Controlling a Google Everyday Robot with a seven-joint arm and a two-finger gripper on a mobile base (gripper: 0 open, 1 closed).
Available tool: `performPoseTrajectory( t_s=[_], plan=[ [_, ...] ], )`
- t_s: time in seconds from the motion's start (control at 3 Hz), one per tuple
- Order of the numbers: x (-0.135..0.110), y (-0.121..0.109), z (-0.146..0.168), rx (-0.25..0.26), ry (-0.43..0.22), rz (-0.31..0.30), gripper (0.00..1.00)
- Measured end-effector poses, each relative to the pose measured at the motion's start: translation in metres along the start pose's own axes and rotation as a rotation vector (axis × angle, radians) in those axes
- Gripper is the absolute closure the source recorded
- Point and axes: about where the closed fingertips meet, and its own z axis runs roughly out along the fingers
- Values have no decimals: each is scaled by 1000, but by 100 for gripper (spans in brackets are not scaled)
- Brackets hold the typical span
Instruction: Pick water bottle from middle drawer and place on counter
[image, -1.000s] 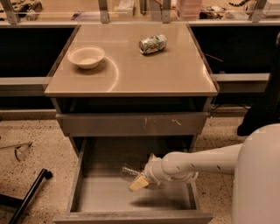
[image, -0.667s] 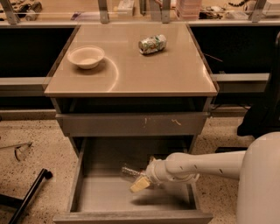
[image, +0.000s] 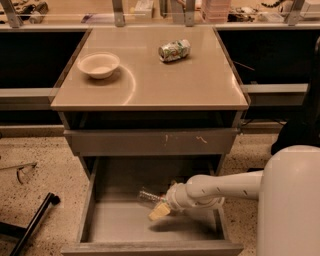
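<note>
The water bottle (image: 146, 196), clear and ribbed, lies on its side in the open middle drawer (image: 120, 227), near the back, pointing left. My gripper (image: 159, 206) reaches into the drawer from the right on a white arm (image: 225, 186). It is right at the bottle's right end, and its yellowish tip is just below the bottle. The gripper hides that end of the bottle. The tan counter (image: 165, 87) tops the cabinet above.
On the counter stand a white bowl (image: 98, 64) at the left and a crushed green-and-white can (image: 174, 50) at the back. A shut drawer front with pale scratches (image: 150, 141) is above the open drawer. A black bar (image: 31, 225) lies on the floor at the left.
The gripper stays at the bottle in the drawer. The bottle has not visibly moved. The white arm housing at the right shifted slightly.
</note>
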Motion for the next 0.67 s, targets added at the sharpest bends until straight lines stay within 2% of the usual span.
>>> performPoseTrajectory(
  t_s=[0.33, 0.67],
  plan=[
    [11, 4, 9, -13, 22, 3, 18],
    [11, 5, 9, -14, 23, 3, 42]
  ],
)
